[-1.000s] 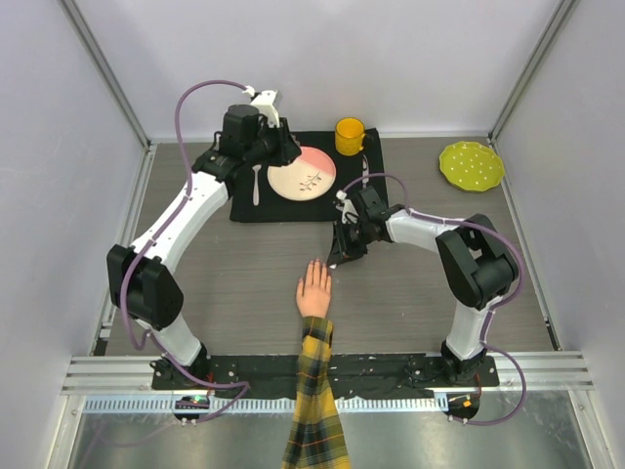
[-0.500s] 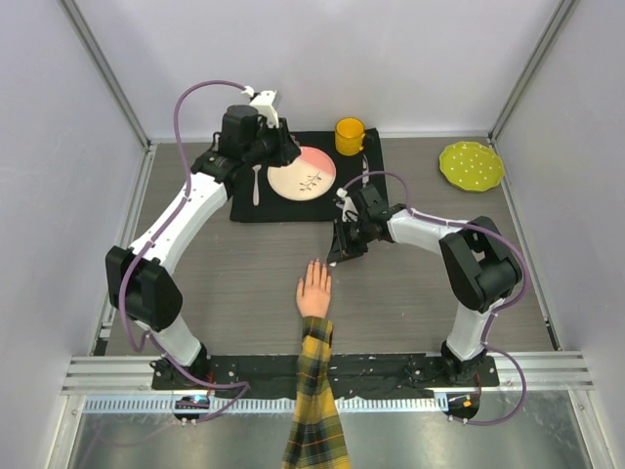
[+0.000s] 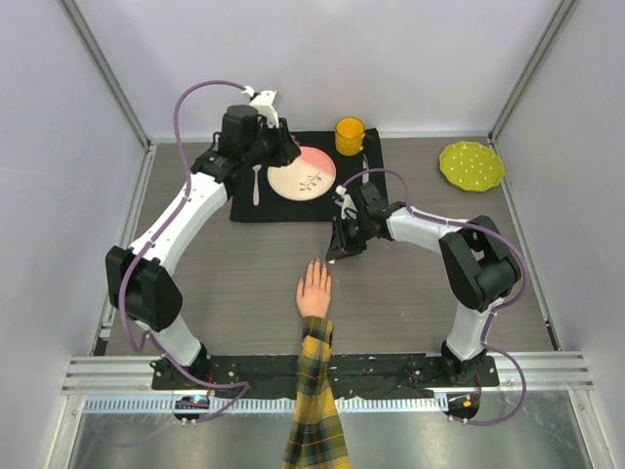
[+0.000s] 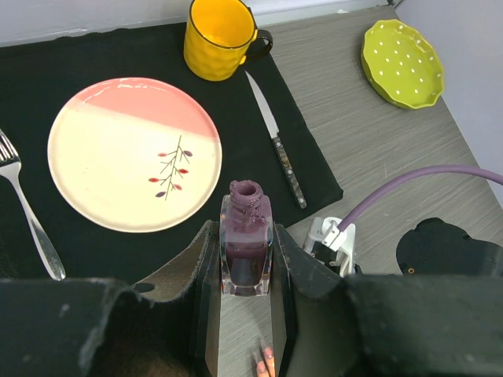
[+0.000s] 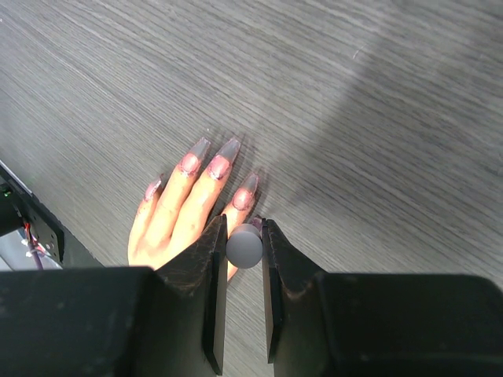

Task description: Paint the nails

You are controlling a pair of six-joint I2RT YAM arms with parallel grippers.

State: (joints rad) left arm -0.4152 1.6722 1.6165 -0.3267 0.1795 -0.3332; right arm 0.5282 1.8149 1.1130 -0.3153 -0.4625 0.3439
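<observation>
The pale mannequin hand (image 3: 314, 288) lies palm down at the table's near middle, with its plaid sleeve (image 3: 314, 410) running toward me. In the right wrist view its long nails (image 5: 218, 166) show patchy purple-pink polish. My right gripper (image 5: 244, 224) is shut on the rounded grey-white cap (image 5: 244, 246) of the brush, just above the rightmost fingertip. In the top view the right gripper (image 3: 339, 254) hovers just beyond the fingertips. My left gripper (image 4: 245, 232) is shut on the open purple polish bottle (image 4: 247, 247), held high above the black mat, and also shows in the top view (image 3: 283, 149).
A black mat (image 3: 244, 207) at the back holds a pink-and-cream plate (image 3: 302, 173), a yellow mug (image 3: 350, 136), a fork (image 4: 27, 212) and a knife (image 4: 277, 144). A green dotted plate (image 3: 471, 165) sits at the back right. Frame posts stand at the corners.
My right gripper has edged slightly away from the hand, toward the far side. The left arm and the bottle have stayed still.
</observation>
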